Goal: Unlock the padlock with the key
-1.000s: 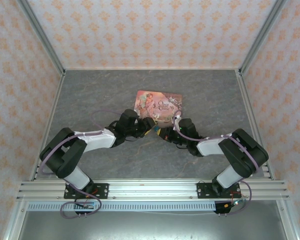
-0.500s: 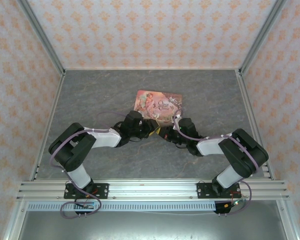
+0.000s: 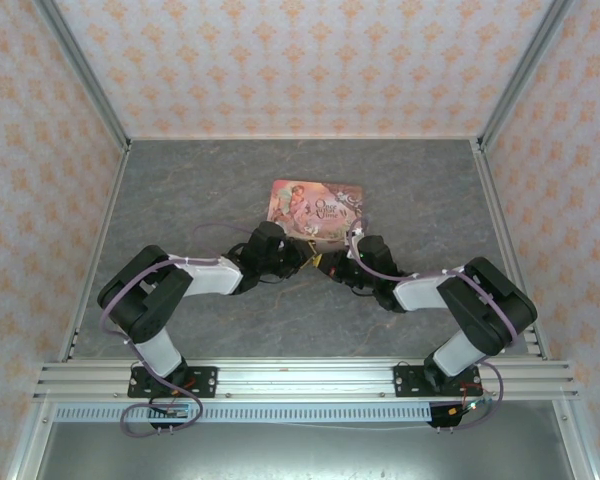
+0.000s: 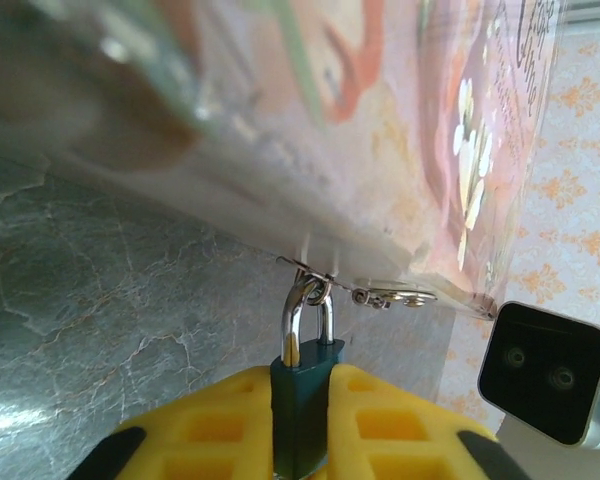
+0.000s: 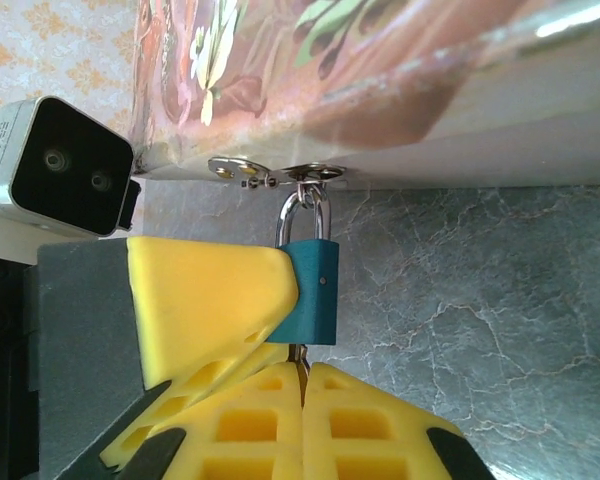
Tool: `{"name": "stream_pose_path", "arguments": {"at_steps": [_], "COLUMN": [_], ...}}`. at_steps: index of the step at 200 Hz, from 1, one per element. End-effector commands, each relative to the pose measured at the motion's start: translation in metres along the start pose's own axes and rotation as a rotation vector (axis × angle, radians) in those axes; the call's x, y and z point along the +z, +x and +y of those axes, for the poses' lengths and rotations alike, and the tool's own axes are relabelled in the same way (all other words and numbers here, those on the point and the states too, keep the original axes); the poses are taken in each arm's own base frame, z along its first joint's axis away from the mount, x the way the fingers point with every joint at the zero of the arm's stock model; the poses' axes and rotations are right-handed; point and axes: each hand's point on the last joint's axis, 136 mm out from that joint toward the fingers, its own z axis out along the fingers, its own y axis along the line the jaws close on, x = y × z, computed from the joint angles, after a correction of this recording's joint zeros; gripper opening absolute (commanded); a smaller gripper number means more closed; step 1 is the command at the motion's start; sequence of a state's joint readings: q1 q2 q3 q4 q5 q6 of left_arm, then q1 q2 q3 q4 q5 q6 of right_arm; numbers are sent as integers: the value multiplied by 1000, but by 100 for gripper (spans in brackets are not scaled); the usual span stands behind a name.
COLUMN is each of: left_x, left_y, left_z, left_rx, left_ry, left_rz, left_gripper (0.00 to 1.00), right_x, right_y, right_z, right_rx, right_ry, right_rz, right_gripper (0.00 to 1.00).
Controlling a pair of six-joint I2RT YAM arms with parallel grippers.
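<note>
The padlock is hooked by its shackle to a clasp ring on the pink tin's edge. Just off that edge, the left gripper is clamped on the padlock's body. Farther from the tin, the right gripper pinches the key, whose tip reaches the padlock's bottom face.

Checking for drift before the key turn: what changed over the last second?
The left arm's elbow swung right and the left pincer, now shut on the padlock, edged toward the right pincer, all in the first half second. The right pincer, shut on the key below the padlock, stayed put; so did the tin, roughly.
</note>
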State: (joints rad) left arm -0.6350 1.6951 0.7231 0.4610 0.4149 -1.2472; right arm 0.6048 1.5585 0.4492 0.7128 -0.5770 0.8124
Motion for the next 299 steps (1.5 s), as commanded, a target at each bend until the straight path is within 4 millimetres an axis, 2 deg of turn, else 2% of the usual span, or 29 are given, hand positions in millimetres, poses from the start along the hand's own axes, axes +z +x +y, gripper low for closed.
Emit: {"name": "stream_pose_path", "arguments": {"at_steps": [1,36,65,94,106,144,162,175,194,221,245,264,299], "left_x": [-7,-12,-17,-24,-27,-33,-34,-34,-33,-33,-34,-34,-35], "left_y": [-5,-5,-6,-5,-6,-5,-5,-5,-4,-4,-4,-3,-2], "left_z": [-9,-17,-23,-31,-35,-45,-46,-48,-50,-50,-52,-55,-57], "left_rx": [-14,-15,-25,-36,-39,-42,-56,-69,-90,-119,-129,-134,-138], "left_ry": [11,28,30,35,42,49,50,53,52,53,57,68,70], "left_rz": [-40,-42,-45,-46,-46,-42,-41,-37,-29,-28,-27,-18,-13], "left_gripper": [9,0,0,0,0,0,0,0,0,0,0,0,0], "right_x": [-1,-9,-22,-45,-57,-106,-119,-120,-119,-112,-99,-86,-66], "right_y": [-2,-5,-6,-14,-20,-46,-49,-36,-22,-6,1,4,10], "right_z": [16,11,6,9,16,62,82,94,95,85,67,56,54], "right_rx": [-27,-84,-173,-319,-406,-736,-915,-1082,-1276,-1554,-1759,-1850,-1944], "right_ry": [-44,15,96,184,210,226,207,148,136,203,305,365,418], "right_rz": [3,-17,-21,-45,-62,-195,-211,-153,-80,-20,1,-7,-43], "right_gripper": [0,24,39,46,47,49,49,48,48,52,59,60,60]}}
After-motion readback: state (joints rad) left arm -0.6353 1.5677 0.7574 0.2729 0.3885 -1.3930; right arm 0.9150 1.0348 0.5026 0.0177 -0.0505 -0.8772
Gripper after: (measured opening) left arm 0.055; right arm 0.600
